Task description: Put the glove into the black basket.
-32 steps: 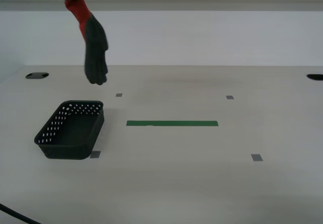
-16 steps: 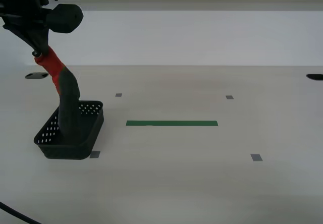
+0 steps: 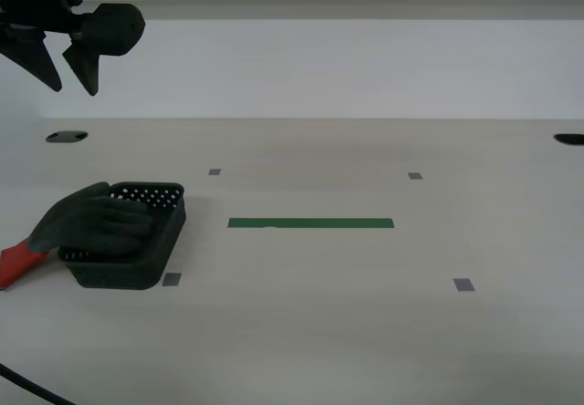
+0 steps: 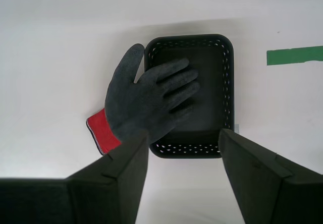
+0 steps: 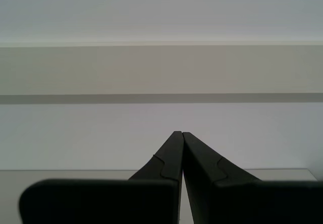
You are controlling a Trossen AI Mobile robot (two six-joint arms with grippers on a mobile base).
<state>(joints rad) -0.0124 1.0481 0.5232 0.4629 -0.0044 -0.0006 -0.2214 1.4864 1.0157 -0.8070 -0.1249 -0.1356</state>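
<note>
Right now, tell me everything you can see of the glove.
The glove is dark grey-black with a textured, rubbery-looking palm side and a red cuff edged in black and white. It lies flat and limp, draped over one rim of the black basket: its fingers reach into the basket, while the thumb, part of the palm and the cuff hang outside, the cuff lying on the table. Nothing grips it; my second gripper hangs open above it.

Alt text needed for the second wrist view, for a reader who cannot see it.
Seen from above, the glove lies half in the black basket: fingers inside, thumb, palm and red cuff hanging over one rim onto the pale table. My second gripper hovers above, jaws open and empty. A green tape strip lies beyond the basket.
</note>
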